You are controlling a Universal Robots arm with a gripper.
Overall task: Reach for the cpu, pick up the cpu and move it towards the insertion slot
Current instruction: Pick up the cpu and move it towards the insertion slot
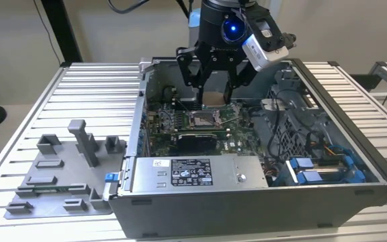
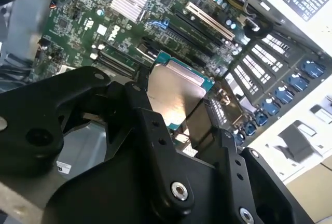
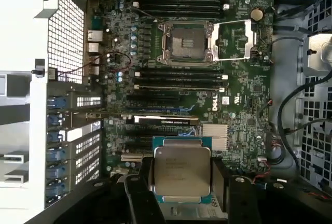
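My gripper (image 1: 213,97) is shut on the cpu (image 1: 212,97), a flat square chip with a silvery top, and hangs inside the open computer case. Both wrist views show the cpu (image 3: 182,170) (image 2: 175,97) pinched between the black fingers (image 3: 139,187), held above the green motherboard (image 3: 244,86). The insertion slot (image 3: 185,41) (image 1: 201,119), a square socket with a shiny metal frame and dark centre, lies open on the board with its metal lid (image 3: 234,40) swung aside. In the exterior view the held chip hovers a short way above and behind the slot.
The grey tray (image 1: 52,179) with upright plastic blocks sits on the slatted table at the exterior view's left. Case walls (image 1: 334,101), cables (image 3: 290,105), a power supply box (image 1: 193,174) and blue drive clips (image 1: 321,174) surround the board. Memory slots (image 3: 179,76) lie beside the socket.
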